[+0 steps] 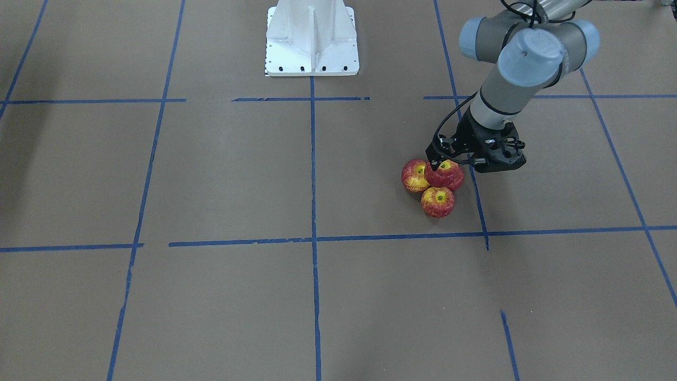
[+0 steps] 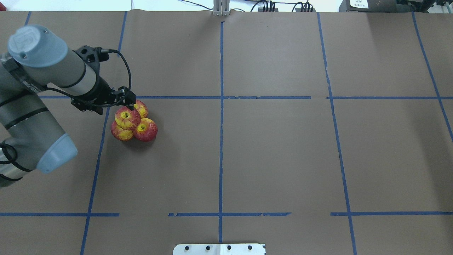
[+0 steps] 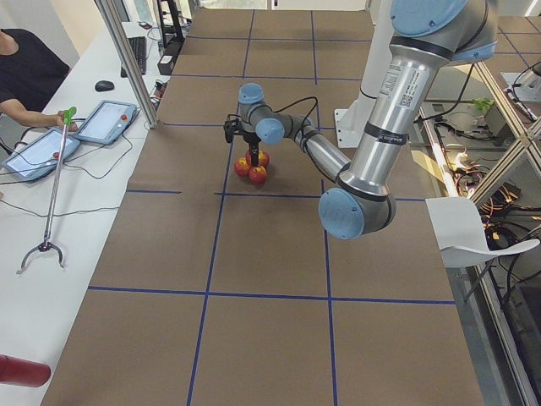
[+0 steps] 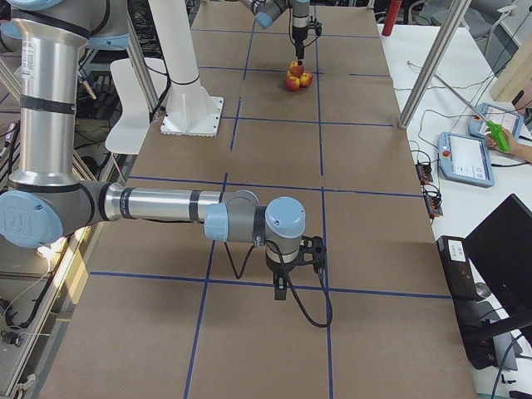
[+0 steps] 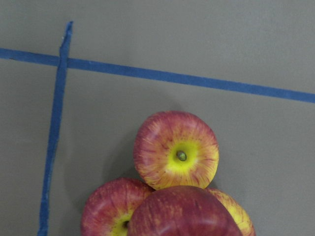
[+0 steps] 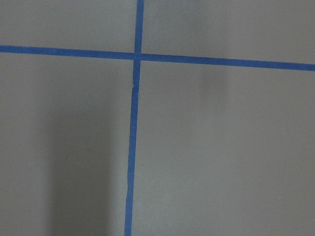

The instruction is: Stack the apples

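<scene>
Four apples (image 2: 145,130) clustered under the left gripper (image 1: 438,160), right of centre in the front-facing view.
Three apples lie touching on the brown table (image 1: 238,174). The top apple (image 1: 447,177) rests on them, stem dimple up. In the front-facing view the left gripper's dark fingertips stand at the top apple's upper left edge, touching it or just over it. They stand wide open and do not grip it. In the left wrist view this apple fills the lower centre, in front of the three below. The right gripper (image 4: 281,287) hangs by a blue tape line (image 4: 166,278) low in the right-side view, well apart from the apples; its opening cannot be judged.
</scene>
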Robot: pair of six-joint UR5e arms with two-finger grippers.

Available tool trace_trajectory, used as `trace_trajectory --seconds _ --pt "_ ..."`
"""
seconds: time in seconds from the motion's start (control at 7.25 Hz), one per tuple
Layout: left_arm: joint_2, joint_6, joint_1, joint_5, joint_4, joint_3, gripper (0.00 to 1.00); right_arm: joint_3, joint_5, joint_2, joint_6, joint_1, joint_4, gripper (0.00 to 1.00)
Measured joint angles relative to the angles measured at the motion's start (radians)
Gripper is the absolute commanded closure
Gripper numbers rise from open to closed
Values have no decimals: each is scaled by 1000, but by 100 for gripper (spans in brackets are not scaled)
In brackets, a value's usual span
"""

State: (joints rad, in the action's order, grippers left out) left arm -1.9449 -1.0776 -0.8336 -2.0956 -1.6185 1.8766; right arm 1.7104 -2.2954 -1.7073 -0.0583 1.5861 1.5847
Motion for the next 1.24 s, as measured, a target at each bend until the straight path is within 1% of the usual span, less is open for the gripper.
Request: trace_trajectory --seconds 0.14,0.28,0.41,0.55,0.69,0.83,0.97,1.1,1.24 --pt "10 68 -47 0 42 49 0 0 0 0 0 0 0 0" --pt "43 157 -96 -4 56 75 0 0 0 0 0 0 0 0" --pt "105 287 -164 -11 59 86 0 0 1 0 0 0 0 0" --pt "186 463 -261 -35 57 85 0 0 1 0 0 0 1 0" --pt "258 664 -384 -91 54 57 0 0 1 0 0 0 0 0" --pt "310 874 -518 -147 52 -8 0 0 1 0 0 0 0 0" --pt "343 1061 -639 -176 51 -95 0 0 0 0 0 0 1 0" --pt "353 1208 -750 -188 52 -191 0 0 0 0 0 0 0 0" --pt "352 1309 -835 -191 57 -266 0 0 0 0 0 0 0 0"
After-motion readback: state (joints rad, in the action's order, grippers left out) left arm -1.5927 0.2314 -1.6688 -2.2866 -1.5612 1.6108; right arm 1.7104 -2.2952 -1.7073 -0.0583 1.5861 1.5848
